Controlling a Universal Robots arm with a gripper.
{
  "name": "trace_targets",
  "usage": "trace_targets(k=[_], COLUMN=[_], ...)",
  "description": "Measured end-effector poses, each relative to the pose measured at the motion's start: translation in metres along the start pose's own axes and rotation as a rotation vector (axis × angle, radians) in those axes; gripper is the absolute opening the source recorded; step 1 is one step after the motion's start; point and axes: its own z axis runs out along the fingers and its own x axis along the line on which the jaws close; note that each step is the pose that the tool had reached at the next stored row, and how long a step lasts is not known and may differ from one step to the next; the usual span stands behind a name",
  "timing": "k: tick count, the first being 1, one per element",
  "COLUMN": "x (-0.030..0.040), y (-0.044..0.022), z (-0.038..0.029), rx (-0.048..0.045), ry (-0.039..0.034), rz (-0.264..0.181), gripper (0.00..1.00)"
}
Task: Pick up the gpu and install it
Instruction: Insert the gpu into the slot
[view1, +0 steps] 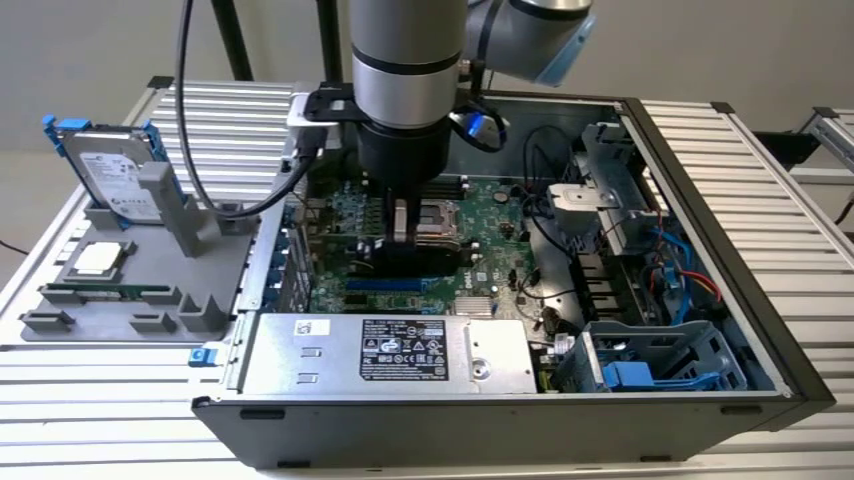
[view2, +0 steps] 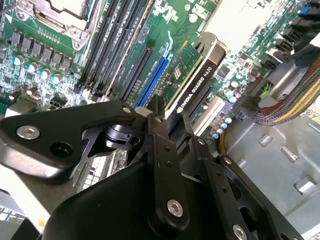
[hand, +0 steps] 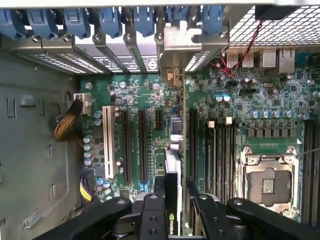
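The hand (view2: 167, 125) apparently clamps the gpu (view2: 192, 80) over the motherboard (view2: 125, 30).

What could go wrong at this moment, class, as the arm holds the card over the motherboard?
1. The gpu, clamped in the gripper, hangs tilted over the blue slot; a skewed descent could jam its edge.
2. The yellow cable bundle and the capacitors lie near the slots; a sideways drift might hit them.

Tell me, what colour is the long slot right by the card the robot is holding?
Blue. The slot beside the gpu shows best in the second wrist view.
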Motion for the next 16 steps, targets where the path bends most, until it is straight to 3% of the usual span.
trace_targets(k=[16], x=[0.0004], y=[0.0090], z=[0.0129], rx=[-0.0016], ry=[0.0001], rz=[0.000], gripper=[0.00])
